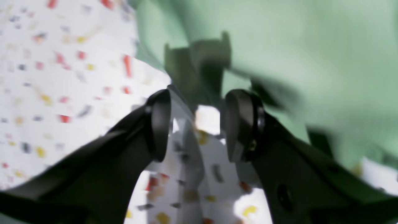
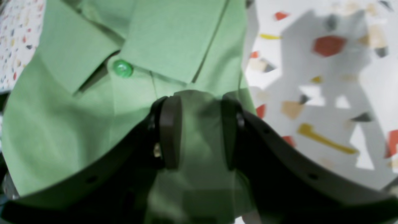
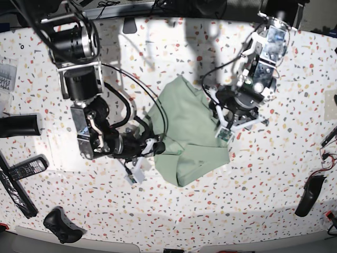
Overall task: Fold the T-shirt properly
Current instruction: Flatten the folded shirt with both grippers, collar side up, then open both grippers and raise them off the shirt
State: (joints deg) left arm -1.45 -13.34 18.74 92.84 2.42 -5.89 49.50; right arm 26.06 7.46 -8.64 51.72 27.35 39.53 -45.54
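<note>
Clearly the right end effector (image 2: 199, 133) is open over the T-shirt (image 2: 93, 118); the left end effector (image 1: 197, 124) gapes empty beside it.

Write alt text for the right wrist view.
A pale green T-shirt fills the left of the view, its fabric lying beneath the open right gripper. A collar and green button show above, with the speckled white table to the right.

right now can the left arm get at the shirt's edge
Probably yes. The left pincer stands open over the terrazzo table, right beside the green collared shirt, with nothing between them. That view is blurred, so the exact gap is unclear.
</note>
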